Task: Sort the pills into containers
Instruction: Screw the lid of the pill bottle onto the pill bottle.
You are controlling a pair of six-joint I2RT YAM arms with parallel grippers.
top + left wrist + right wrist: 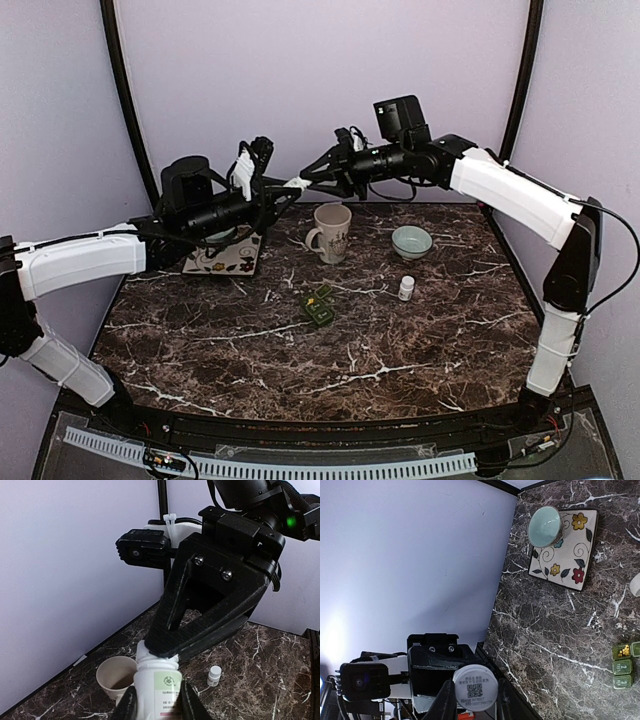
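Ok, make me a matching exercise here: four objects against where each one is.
Objects: 1 mug; 2 pill organizer; 3 small vial; 4 large bottle.
Places: A gripped by left end effector and right end effector; B in front of the teal bowl beside the mug; C middle of the table; D behind the organizer.
Pairs: 1-D; 2-C; 3-B; 4-A.

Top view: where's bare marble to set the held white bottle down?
Whole near half of the dark marble tabletop, between the green pill organiser and the near edge. Also right of the small white vial. Crowded at the back: floral square plate, cream mug, teal bowl.
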